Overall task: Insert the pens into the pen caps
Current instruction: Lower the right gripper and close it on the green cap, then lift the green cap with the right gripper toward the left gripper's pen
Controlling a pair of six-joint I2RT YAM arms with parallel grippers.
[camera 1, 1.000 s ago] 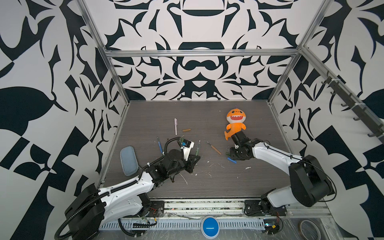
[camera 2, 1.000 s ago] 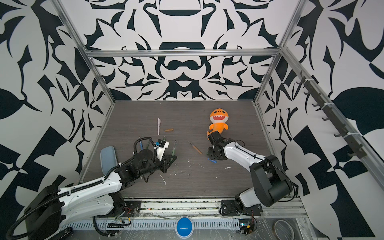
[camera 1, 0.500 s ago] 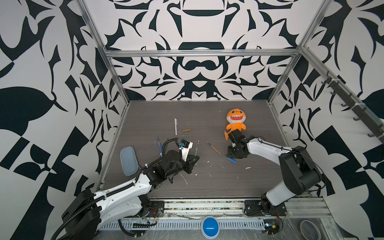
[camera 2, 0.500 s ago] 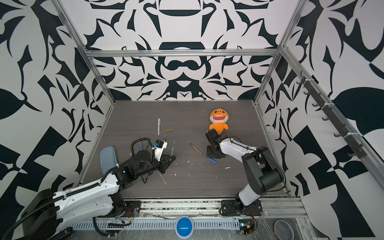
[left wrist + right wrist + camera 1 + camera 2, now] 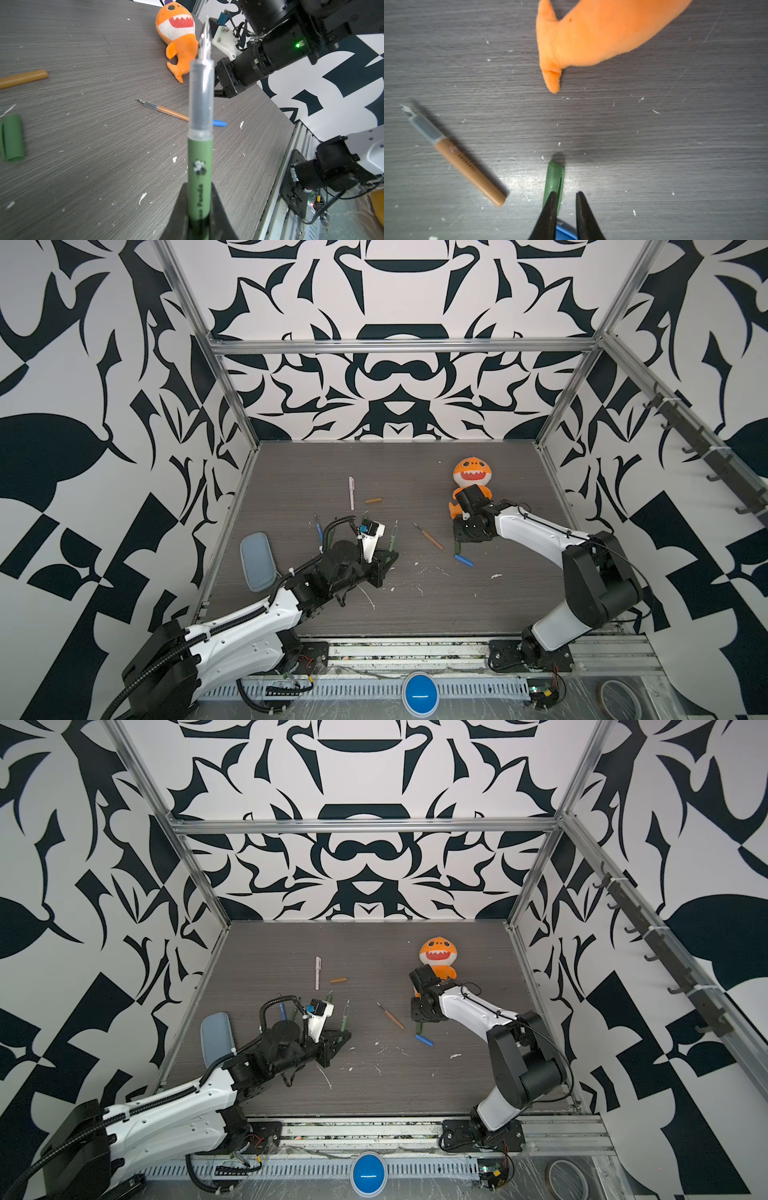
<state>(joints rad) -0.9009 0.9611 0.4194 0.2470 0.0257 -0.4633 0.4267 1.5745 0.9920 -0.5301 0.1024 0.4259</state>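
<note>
The left claw (image 5: 199, 188) clamps the green pen (image 5: 200, 158) by its barrel, nib outward for capping. The right claw (image 5: 566, 195), narrowly parted, hangs over the green cap (image 5: 554, 176) lying on the tabletop (image 5: 654, 145) under one finger, seemingly ungripped.

The plush toy (image 5: 471, 477) lies at the back right of the tabletop (image 5: 478, 614), the right claw (image 5: 566, 194) just in front of it. Partly under that claw lies the first cap (image 5: 554, 178), the second cap (image 5: 463, 560) just in front. The middle pen (image 5: 428, 536) lies to their left, apart. Further left, the left claw (image 5: 199, 187) holds the raised pen (image 5: 200, 162) off the surface. Behind lie the rear pen (image 5: 351, 492) and, just right of it, the rear cap (image 5: 372, 501). The pouch (image 5: 257, 556) lies at the left edge.
</note>
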